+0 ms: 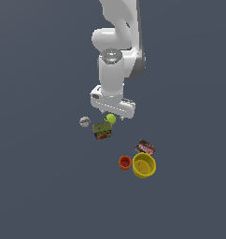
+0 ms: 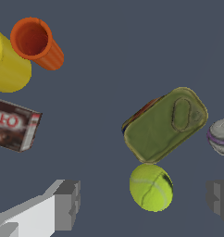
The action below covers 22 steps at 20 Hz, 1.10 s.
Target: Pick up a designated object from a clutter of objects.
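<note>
Flat grey worktop (image 1: 40, 186) spreads bare around the clutter. From where I stand, the tennis ball (image 2: 151, 187) sits between the open jaws, gripper (image 2: 146, 199) empty above it, touching or just beside the green-brown box (image 2: 165, 124). I count one each: tennis ball, white-grey ball (image 2: 221, 137), green-brown box, red-labelled box (image 2: 13, 125), orange cup (image 2: 36, 42), yellow bowl (image 2: 9, 69).
</note>
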Tool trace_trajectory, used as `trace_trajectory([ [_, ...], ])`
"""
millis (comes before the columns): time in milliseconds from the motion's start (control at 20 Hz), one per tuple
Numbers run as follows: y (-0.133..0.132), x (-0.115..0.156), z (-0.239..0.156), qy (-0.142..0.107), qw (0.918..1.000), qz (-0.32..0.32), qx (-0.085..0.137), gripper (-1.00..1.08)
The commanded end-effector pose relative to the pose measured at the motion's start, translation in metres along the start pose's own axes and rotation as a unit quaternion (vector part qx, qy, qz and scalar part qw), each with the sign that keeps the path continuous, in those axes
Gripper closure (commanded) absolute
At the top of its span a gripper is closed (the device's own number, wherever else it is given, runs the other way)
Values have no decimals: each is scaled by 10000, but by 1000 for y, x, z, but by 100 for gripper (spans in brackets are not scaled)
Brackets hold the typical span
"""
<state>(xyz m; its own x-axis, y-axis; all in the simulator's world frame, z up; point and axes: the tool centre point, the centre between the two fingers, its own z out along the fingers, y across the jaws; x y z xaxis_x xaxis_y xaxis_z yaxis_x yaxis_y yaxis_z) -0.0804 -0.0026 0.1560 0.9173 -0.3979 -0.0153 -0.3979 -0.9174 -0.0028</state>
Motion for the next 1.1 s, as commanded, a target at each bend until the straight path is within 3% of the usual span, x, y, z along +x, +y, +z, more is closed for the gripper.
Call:
trace_trajectory([
  [0, 9, -13, 17, 21, 9996, 294, -3, -92],
  [550, 37, -54, 59, 69, 9937, 1119, -5, -92],
  [1050, 41, -62, 66, 73, 9922, 1246, -6, -92],
])
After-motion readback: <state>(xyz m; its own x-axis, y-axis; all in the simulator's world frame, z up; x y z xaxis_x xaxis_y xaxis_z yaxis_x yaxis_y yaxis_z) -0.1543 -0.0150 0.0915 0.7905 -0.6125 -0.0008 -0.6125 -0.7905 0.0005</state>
